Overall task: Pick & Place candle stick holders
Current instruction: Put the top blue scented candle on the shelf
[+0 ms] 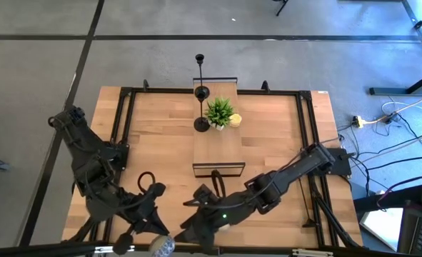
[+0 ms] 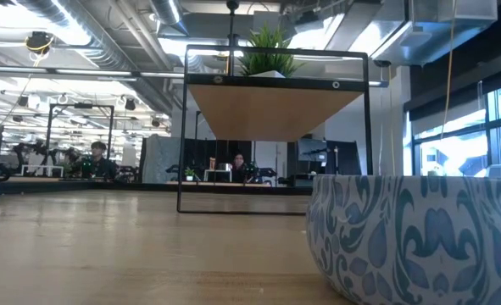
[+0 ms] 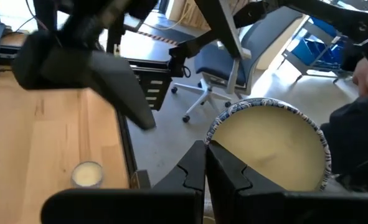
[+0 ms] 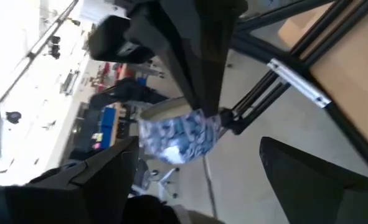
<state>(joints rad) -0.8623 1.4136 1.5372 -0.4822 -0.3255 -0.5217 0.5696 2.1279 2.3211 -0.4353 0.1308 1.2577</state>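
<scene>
Risk note, both arms low at bottom of high view, far from task items

Candle stick holders (image 1: 201, 91): black rods standing upper centre of high view on raised wooden shelf (image 1: 218, 143), close beside green potted plant (image 1: 220, 111) and yellow candle (image 1: 235, 120); only two bases clearly made out, third uncertain

Left gripper (image 3: 205, 171): fingers pressed together on rim of patterned bowl (image 3: 268, 146), holding it in the air

Right gripper (image 4: 196, 180): fingers spread wide, nothing gripped; same bowl ahead

Hazards, as judged:
- long reach to shelf; thin rods likely to topple if nudged off-centre
- plant crowding holders, could be knocked
- arms close together at bottom centre, possible clash
- bowl held in the air at table edge, could be dropped
</scene>
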